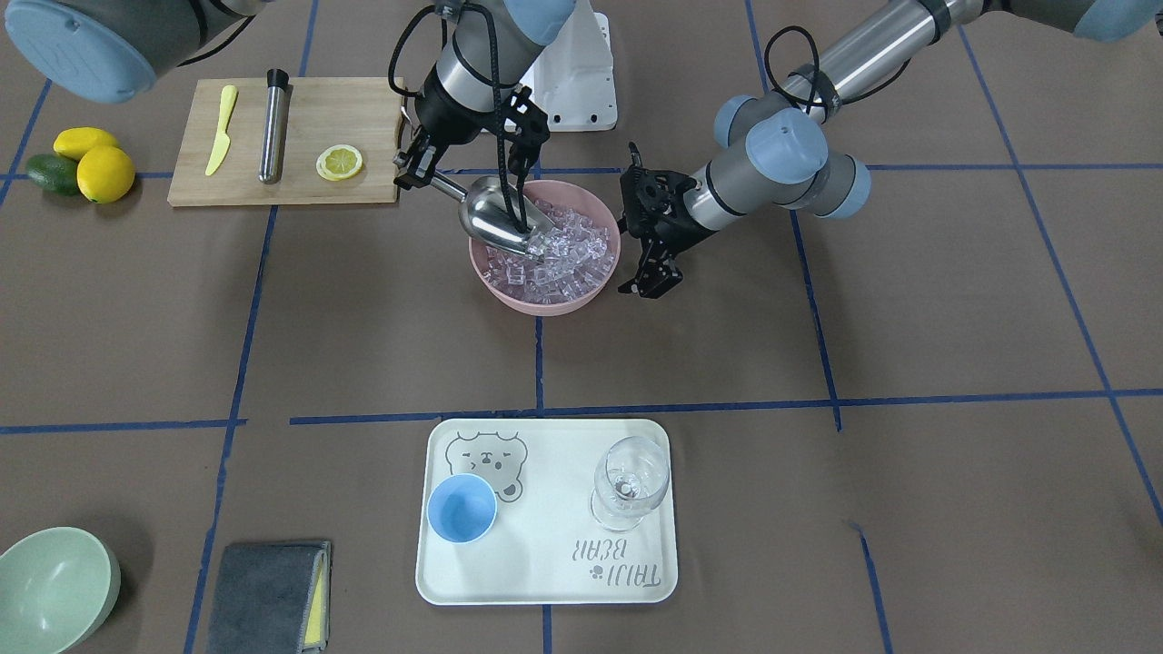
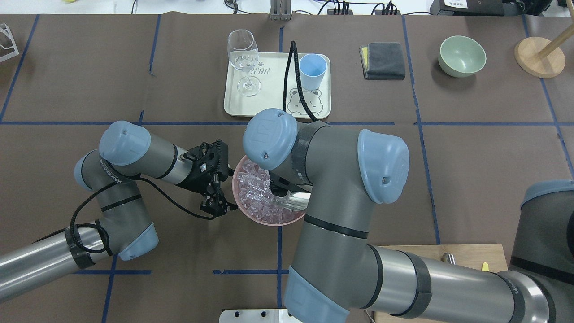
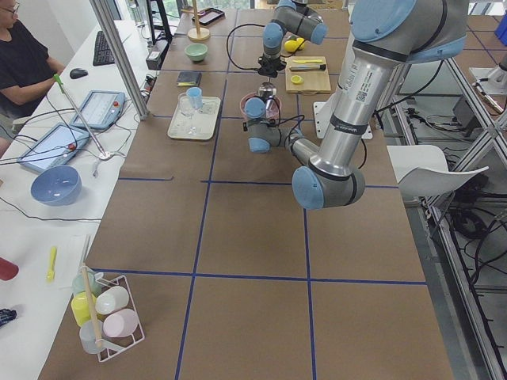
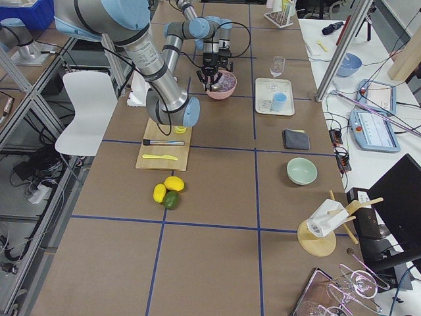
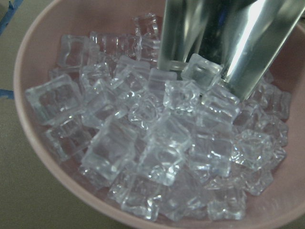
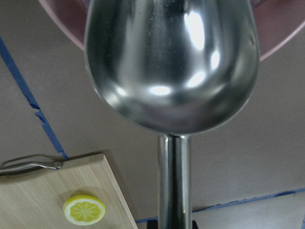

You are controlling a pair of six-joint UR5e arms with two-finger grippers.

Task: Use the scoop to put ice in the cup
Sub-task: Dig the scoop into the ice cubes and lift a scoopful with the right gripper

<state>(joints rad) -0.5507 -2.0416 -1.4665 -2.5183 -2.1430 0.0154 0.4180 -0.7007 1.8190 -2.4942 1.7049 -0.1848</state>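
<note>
Wooden cutting board on the robot's side of the table. On it lie a yellow plastic knife, a steel cylinder with black cap roughly parallel to the knife, and a lemon slice near one corner. Just off the board's knife end are two lemons and an avocado, clustered and touching.

Pink bowl mid-table.

White tray with bear print on the operators' side, a clear wine glass upright on it.

Folded grey cloth near the tray, yellow edge showing. Pale green bowl beyond the cloth, upright.
</note>
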